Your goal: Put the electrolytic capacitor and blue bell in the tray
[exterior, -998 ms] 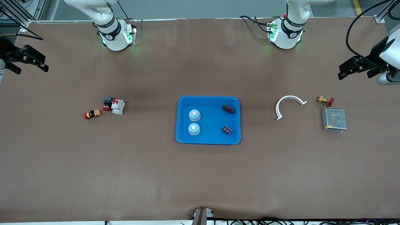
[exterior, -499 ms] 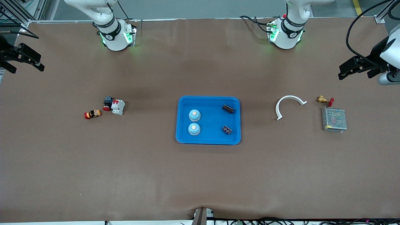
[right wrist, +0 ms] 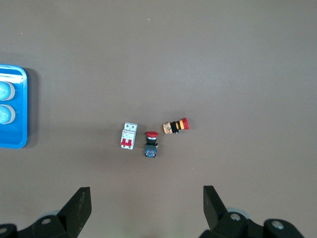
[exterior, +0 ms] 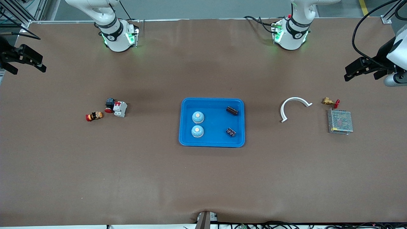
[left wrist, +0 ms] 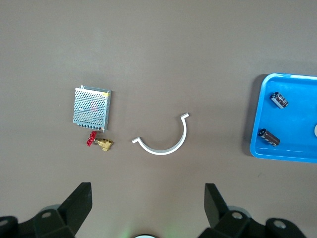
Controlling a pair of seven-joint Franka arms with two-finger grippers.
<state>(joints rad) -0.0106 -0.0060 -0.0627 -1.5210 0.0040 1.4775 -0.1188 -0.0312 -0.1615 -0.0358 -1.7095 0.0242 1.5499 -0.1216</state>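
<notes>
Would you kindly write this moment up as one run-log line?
tray: two blue bells, two capacitors inside | left gripper: open, empty, over table's left-arm end | right gripper: open, empty, over right-arm end

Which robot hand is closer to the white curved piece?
Left. The left gripper hangs over its own table end, near the white curved piece. The right gripper is over the right arm's end.

No text, label, brand, number or sign can be read on anything in these views.
</notes>
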